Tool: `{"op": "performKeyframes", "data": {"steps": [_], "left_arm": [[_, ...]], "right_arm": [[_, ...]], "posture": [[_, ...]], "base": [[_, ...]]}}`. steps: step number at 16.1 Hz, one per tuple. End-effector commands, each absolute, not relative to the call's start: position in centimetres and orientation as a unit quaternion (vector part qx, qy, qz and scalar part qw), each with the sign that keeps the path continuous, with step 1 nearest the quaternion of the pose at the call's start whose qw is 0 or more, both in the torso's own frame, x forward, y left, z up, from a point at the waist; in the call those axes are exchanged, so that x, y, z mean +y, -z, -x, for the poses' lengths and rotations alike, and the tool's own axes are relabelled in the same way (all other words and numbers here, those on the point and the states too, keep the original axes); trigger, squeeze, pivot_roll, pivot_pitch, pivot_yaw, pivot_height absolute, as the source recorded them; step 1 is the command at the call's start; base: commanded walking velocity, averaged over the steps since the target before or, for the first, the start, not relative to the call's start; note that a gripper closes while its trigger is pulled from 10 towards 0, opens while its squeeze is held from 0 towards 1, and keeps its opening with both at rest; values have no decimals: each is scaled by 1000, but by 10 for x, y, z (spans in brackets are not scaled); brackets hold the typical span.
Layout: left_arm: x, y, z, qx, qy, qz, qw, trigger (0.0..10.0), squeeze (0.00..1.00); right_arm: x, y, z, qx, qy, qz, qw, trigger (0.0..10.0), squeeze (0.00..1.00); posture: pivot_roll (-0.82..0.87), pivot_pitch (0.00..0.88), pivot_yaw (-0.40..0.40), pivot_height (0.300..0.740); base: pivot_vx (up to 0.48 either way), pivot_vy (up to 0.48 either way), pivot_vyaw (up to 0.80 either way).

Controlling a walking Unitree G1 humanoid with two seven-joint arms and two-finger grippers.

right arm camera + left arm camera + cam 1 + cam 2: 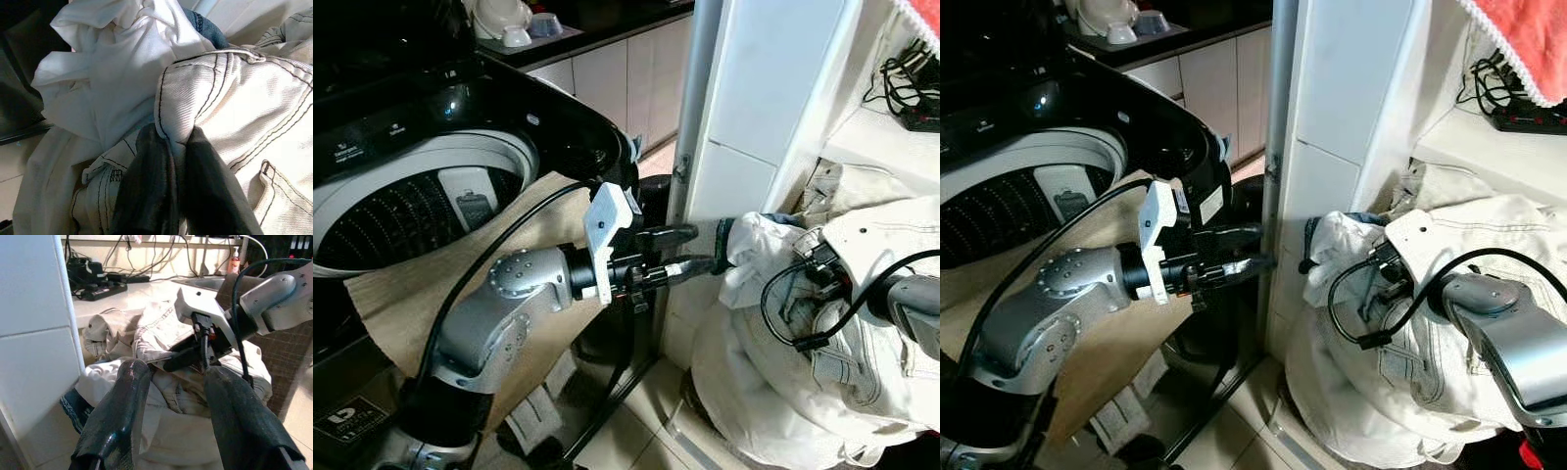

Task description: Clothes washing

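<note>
Top-loading washing machine (421,196) at the robot's left, lid raised, drum open; a tan cloth (391,294) drapes over its front edge. A white partition (744,127) stands between the machine and a heap of laundry (803,392) at the robot's right.

Left gripper (700,250): arm extended across the front of the partition, fingers (122,401) spread apart and holding nothing, their tips at the near edge of a white garment (759,245) on the heap. Whether the tips actually touch the fabric cannot be made out from the head views.

Right gripper (176,147): lowered onto the top of the heap, fingers (151,186) closed on a fold of a cream denim garment (254,112) with dark contrast stitching. A strip of blue denim (205,24) shows beneath the white garment, against the partition.

Behind the heap, a white table (142,291) carries a black power strip (98,289) and a tangle of cables. A red towel (1528,39) hangs at the upper right. Pale floor tiles (646,431) lie below the partition's foot.
</note>
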State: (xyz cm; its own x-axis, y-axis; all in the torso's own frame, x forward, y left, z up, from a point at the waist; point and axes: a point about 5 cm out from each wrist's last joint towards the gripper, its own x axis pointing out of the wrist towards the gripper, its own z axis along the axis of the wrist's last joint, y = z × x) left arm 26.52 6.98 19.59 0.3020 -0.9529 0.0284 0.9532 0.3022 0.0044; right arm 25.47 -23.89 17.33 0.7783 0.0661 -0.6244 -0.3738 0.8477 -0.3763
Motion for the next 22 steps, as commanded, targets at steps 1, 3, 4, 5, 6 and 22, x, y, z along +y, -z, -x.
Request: {"op": "performKeyframes", "data": {"steps": [1, 3, 4, 5, 6, 22], "left_arm": [[71, -192, -267, -12, 578, 2, 816, 10000, 0], [71, -194, -269, -22, 567, 4, 823, 10000, 0], [72, -195, -269, -26, 564, 6, 825, 10000, 0], [74, -200, -274, -48, 544, 12, 838, 10000, 0], [75, -204, -278, -62, 527, 18, 847, 10000, 0], [58, -247, -264, -93, 571, 256, 775, 10000, 1000]], "right_arm": [[-241, -173, -253, 313, -127, 243, 909, 0, 0], [-236, -181, -254, 287, -147, 203, 924, 0, 0], [-235, -184, -255, 277, -153, 189, 929, 0, 0], [-228, -199, -258, 231, -182, 128, 947, 0, 0], [-221, -216, -261, 183, -209, 86, 957, 0, 0], [-188, -282, -260, -16, -341, -167, 925, 0, 0]], "posture": [[-172, 0, 39, 740], [-171, 0, 40, 740], [-171, 0, 40, 740], [-171, 0, 40, 740], [-174, 0, 40, 740], [-175, 0, 35, 740]], "base": [[0, 0, 0], [0, 0, 0], [0, 0, 0], [0, 0, 0], [0, 0, 0], [0, 0, 0]]}}
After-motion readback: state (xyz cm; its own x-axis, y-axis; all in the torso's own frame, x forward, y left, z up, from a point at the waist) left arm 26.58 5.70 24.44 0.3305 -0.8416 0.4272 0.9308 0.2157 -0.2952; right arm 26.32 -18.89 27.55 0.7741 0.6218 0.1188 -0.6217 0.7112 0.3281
